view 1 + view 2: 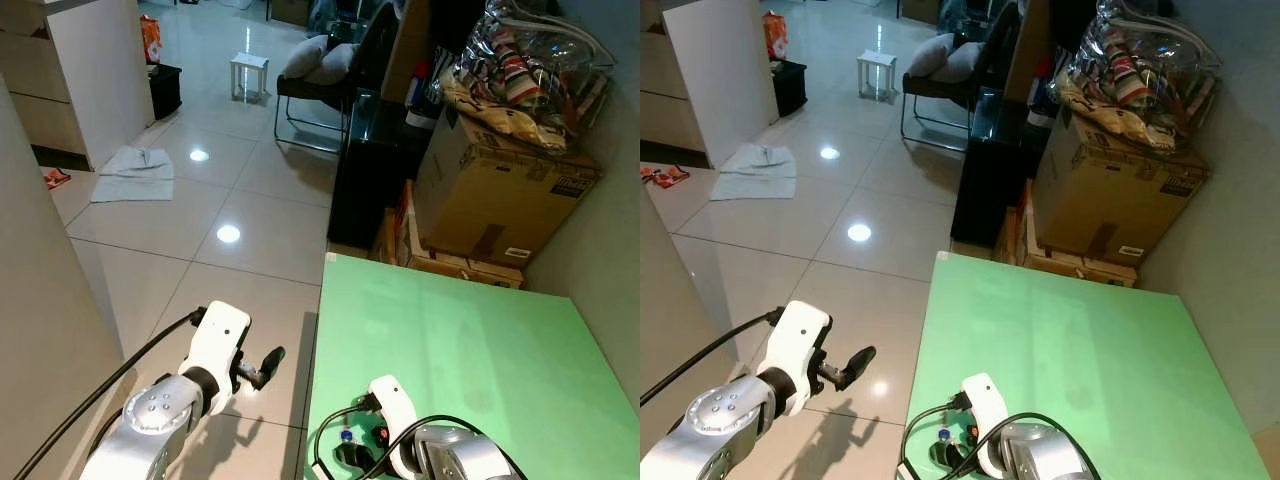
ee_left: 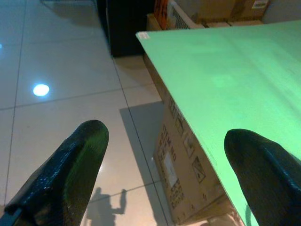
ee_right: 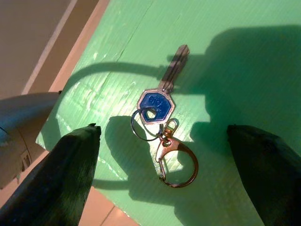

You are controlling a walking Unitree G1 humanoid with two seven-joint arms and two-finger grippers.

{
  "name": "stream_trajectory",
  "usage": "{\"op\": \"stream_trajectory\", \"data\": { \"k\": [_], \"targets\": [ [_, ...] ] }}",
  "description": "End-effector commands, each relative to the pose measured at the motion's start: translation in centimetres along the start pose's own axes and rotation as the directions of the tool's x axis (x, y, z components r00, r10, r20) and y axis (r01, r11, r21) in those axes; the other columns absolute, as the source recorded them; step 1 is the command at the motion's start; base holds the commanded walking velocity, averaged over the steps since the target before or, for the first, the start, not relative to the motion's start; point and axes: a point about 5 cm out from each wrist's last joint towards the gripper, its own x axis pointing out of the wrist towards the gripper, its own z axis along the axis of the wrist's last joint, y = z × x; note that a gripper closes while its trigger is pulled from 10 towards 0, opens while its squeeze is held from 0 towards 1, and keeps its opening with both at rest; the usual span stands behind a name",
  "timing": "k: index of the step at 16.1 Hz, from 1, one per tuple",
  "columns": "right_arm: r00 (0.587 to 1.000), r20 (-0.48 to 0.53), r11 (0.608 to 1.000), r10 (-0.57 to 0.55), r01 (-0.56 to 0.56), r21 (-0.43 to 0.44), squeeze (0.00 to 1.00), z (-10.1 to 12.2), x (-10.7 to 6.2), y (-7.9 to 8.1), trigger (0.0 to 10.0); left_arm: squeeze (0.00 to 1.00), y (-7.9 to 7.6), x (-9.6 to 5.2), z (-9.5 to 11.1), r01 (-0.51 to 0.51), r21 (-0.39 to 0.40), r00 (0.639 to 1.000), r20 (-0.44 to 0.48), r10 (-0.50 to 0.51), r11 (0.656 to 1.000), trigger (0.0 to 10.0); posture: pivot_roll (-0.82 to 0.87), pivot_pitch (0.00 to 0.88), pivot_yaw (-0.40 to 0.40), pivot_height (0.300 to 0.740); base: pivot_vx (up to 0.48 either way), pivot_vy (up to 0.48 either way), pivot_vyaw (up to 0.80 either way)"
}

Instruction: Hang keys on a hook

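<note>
**Keys on worktop, pick-up pending**

Left eye view. A green worktop (image 1: 470, 350) is recorded at lower right, with a cardboard box (image 1: 500, 190) beyond it at 12 o'clock. The left pincer (image 1: 262, 366) is held over the tiled floor (image 1: 240, 190), off the worktop's 9 o'clock edge. The right pincer (image 1: 352, 452) is low over the near corner, at 7 o'clock on the worktop.

Right eye view. The same layout is seen; the keys (image 1: 943, 436) are just made out as a blue spot beside the right pincer.

Left wrist view. The left pincer's fingers (image 2: 70, 165) are spread wide, with nothing between them.

Right wrist view. The right pincer's fingers (image 3: 70, 169) are wide apart and empty. A blue-headed key, split ring and copper clasp lie flat on the green surface between them, near the edge.

Step judged: approach for the grasp. The next move calls for lowering and closing on the ring. No hook is noted.
</note>
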Motion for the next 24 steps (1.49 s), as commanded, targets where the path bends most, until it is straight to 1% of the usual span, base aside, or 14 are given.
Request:
{"op": "stream_trajectory", "data": {
  "k": [1, 5, 6, 7, 8, 10, 12, 17, 18, 19, 20, 21, 22, 24],
  "targets": [
    [0.997, -0.076, 1.000, -0.024, 0.023, -0.015, 1.00, -1.6, 0.0, -0.5, 0.0, 0.00, -0.5, -0.1, 0.2, 0.013, 0.007, 1.000, 0.002, -0.013, 1.000, 10.0, 0.06, 0.044, -0.145, 0.740, 0.000, 0.000, 0.00],
    [0.995, -0.093, 0.998, -0.045, 0.041, -0.053, 1.00, -1.9, 0.1, -0.8, 0.0, 0.00, -0.6, -0.1, 0.1, 0.013, 0.005, 1.000, -0.001, -0.013, 1.000, 10.0, 0.06, 0.047, -0.146, 0.740, 0.000, 0.000, 0.00],
    [0.993, -0.100, 0.995, -0.069, 0.062, -0.074, 1.00, -1.9, 0.0, -1.1, 4.8, 0.00, -0.6, -0.1, 0.0, 0.014, 0.004, 1.000, -0.003, -0.014, 1.000, 10.0, 0.06, 0.048, -0.147, 0.740, 0.000, 0.000, 0.00],
    [0.991, -0.110, 0.993, -0.079, 0.068, -0.099, 1.00, -2.0, 0.0, -1.3, 10.0, 0.00, -0.8, -0.1, 0.0, 0.024, -0.008, 1.000, -0.007, -0.024, 1.000, 10.0, 0.06, 0.048, -0.147, 0.740, 0.000, 0.000, 0.00],
    [0.989, -0.117, 0.989, -0.087, 0.072, -0.128, 1.00, -2.1, -0.1, -1.5, 10.0, 0.00, -0.9, -0.1, -0.1, 0.034, -0.018, 0.999, -0.010, -0.034, 0.999, 10.0, 0.06, 0.048, -0.148, 0.740, 0.000, 0.000, 0.00],
    [0.984, -0.134, 0.978, -0.116, 0.090, -0.190, 1.00, -2.6, -0.4, -1.9, 0.0, 0.00, -1.0, -0.1, 0.0, 0.036, -0.015, 0.999, -0.010, -0.036, 0.999, 10.0, 0.05, 0.050, -0.149, 0.740, 0.000, 0.000, 0.00],
    [0.978, -0.159, 0.969, -0.135, 0.097, -0.227, 1.00, -3.3, -0.5, -2.5, 0.0, 0.00, -1.0, 0.0, 0.0, 0.040, -0.015, 0.999, -0.014, -0.040, 0.999, 10.0, 0.05, 0.050, -0.150, 0.740, 0.000, 0.000, 0.00],
    [0.977, -0.168, 0.966, -0.133, 0.089, -0.244, 1.00, -3.7, -0.5, -2.7, 0.0, 0.00, -1.3, 0.1, -0.2, 0.048, -0.018, 0.999, -0.023, -0.049, 0.999, 10.0, 0.05, 0.049, -0.150, 0.740, 0.000, 0.000, 0.00],
    [0.977, -0.160, 0.963, -0.145, 0.102, -0.251, 0.96, -3.6, -0.4, -2.8, 0.7, 0.00, -1.3, 0.1, -0.2, 0.048, -0.018, 0.999, -0.023, -0.048, 0.999, 10.0, 0.05, 0.048, -0.150, 0.740, 0.000, 0.000, 0.00],
    [0.970, -0.139, 0.944, -0.199, 0.151, -0.294, 0.33, -3.3, -0.4, -3.3, 7.5, 0.00, -1.3, 0.1, -0.2, 0.048, -0.018, 0.999, -0.022, -0.049, 0.999, 10.0, 0.05, 0.048, -0.151, 0.740, 0.000, 0.000, 0.00],
    [0.972, -0.134, 0.942, -0.194, 0.146, -0.301, 0.00, -3.2, -0.4, -3.3, 10.0, 0.00, -1.3, 0.1, -0.2, 0.049, -0.018, 0.999, -0.023, -0.049, 0.999, 10.0, 0.05, 0.047, -0.150, 0.740, 0.000, 0.000, 0.00],
    [0.975, -0.140, 0.945, -0.173, 0.124, -0.302, 1.00, -3.3, -0.5, -3.1, 10.0, 0.00, -1.3, 0.1, -0.2, 0.051, -0.017, 0.998, -0.023, -0.051, 0.999, 10.0, 0.05, 0.048, -0.150, 0.740, 0.000, 0.000, 0.00],
    [0.970, -0.142, 0.924, -0.199, 0.137, -0.358, 1.00, -3.3, -0.8, -3.3, 10.0, 0.00, -1.4, 0.1, -0.2, 0.051, -0.017, 0.998, -0.024, -0.051, 0.999, 10.0, 0.05, 0.049, -0.151, 0.740, 0.000, 0.000, 0.00],
    [0.972, -0.125, 0.920, -0.201, 0.144, -0.365, 1.00, -3.0, -1.0, -3.3, 10.0, 0.00, -1.4, 0.1, -0.3, 0.051, -0.017, 0.998, -0.028, -0.051, 0.999, 10.0, 0.05, 0.050, -0.151, 0.740, 0.000, 0.000, 0.00]
  ]
}}
